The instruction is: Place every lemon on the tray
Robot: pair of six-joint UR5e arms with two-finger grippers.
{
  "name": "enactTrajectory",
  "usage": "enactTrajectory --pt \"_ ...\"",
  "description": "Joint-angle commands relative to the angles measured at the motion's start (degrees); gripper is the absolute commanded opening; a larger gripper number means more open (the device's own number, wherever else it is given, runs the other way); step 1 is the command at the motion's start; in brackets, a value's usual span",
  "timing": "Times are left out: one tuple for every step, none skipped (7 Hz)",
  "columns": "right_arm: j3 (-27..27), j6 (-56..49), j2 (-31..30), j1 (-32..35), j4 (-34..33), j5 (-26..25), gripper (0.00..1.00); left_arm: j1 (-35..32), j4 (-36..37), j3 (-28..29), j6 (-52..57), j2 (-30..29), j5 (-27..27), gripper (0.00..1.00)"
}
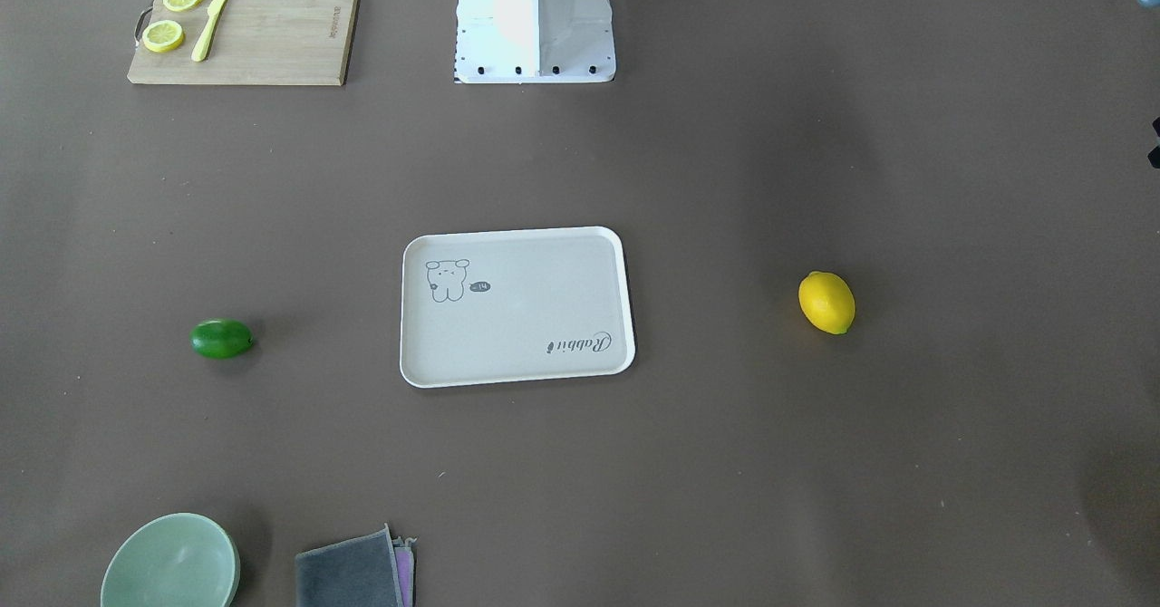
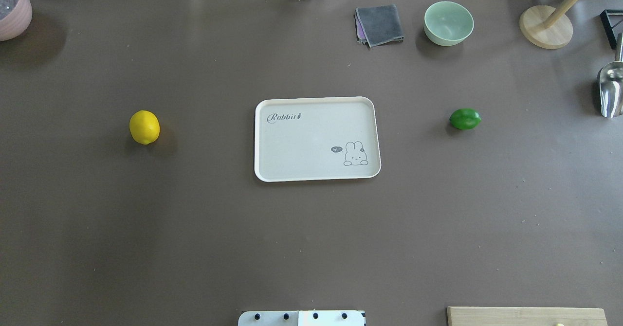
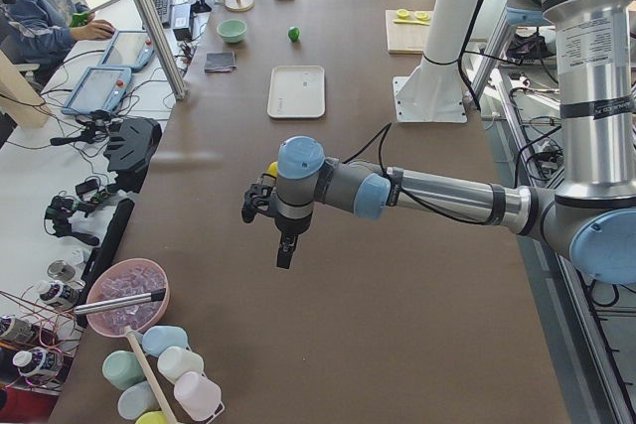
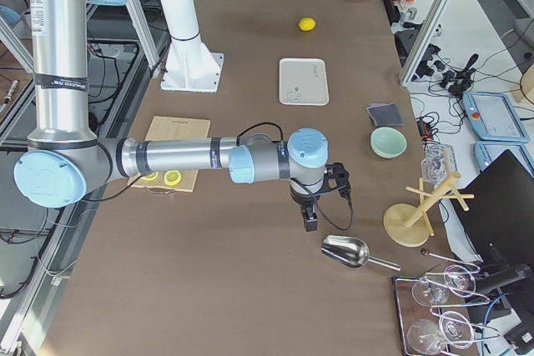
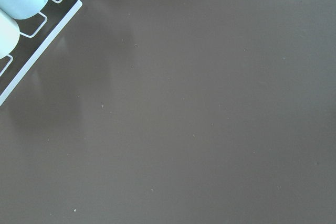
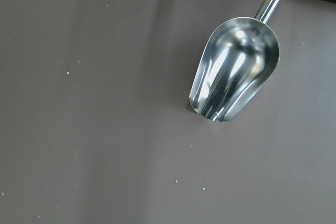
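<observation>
Well apart from the off-white rectangular tray (image 2: pixel 311 136) on the bench (image 2: pixel 311 248): bright yellow oval lemon (image 2: pixel 144 127) nearer the left hand (image 3: pixel 285 251), glossy green oval lemon (image 2: pixel 465 118) nearer the right hand (image 4: pixel 310 221). The left hand is spread wide; cannot tell the right hand's spread.

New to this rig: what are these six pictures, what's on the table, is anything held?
This is a two-armed robot at one table. Two cameras look down on it, from behind the robot and facing it; two look along it from the ends; one rides on each wrist. Mid-table lies the tray, nothing on it, the yellow lemon to the robot's left, the green lemon to its right. Further off: a cutting board with lemon slices and a knife, a bowl, a cloth, a metal scoop. The left gripper and right gripper hang over the table's ends, away from the lemons; I see nothing held, and the left is open, but for the right I cannot tell open from shut.
</observation>
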Motion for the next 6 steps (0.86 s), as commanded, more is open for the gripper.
enactTrajectory --pt "0.03 4.04 1.74 -1.11 0.08 1.03 1.00 1.92 0.21 0.53 -2.52 -1.61 -7.73 0.98" --pt "0.03 8.95 3.22 -3.73 1.48 1.56 1.00 2.28 -0.14 0.45 -2.79 -1.97 -12.90 0.98" --pt "-0.23 17.27 3.41 -8.02 7.49 1.39 1.00 5.77 -3.80 0.01 -4.36 -2.76 -13.13 0.98" --pt "-0.76 26.40 3.50 -12.33 14.25 0.87 1.00 8.67 -5.75 -0.08 -15.16 -6.68 -12.78 0.98" --pt "-0.85 32.32 5.16 -15.33 17.11 -0.10 1.00 14.10 -5.86 0.18 -23.27 -10.64 -10.08 0.98" --pt "-0.85 36.99 7.09 -18.05 17.22 -0.63 1.00 18.94 -5.68 0.71 -29.10 -13.72 -4.40 0.98"
